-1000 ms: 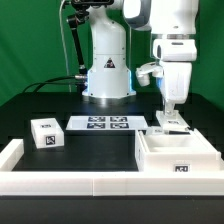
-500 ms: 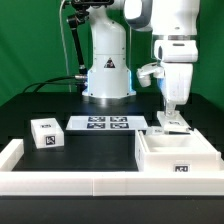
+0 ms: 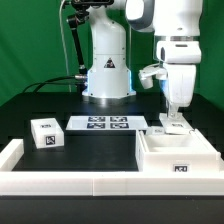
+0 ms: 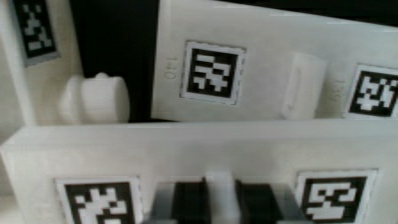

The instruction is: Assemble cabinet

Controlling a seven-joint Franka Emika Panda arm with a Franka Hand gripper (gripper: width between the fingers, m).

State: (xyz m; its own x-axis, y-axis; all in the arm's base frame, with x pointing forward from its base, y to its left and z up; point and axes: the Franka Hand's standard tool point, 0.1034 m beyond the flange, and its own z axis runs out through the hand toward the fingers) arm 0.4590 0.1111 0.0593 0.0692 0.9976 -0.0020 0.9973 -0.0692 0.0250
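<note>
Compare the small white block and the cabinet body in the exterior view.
Size: the cabinet is far bigger than the small white block. Shape: the block looks solid, the cabinet hollow and open-topped. Place: block at the exterior view's left of the marker board, cabinet at its right. Both are white with black-and-white tags.

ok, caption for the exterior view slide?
Franka arm holding a tagged white panel at the back edge of the cabinet at the exterior view's right; tagged white block and marker board lie on the black table.
</note>
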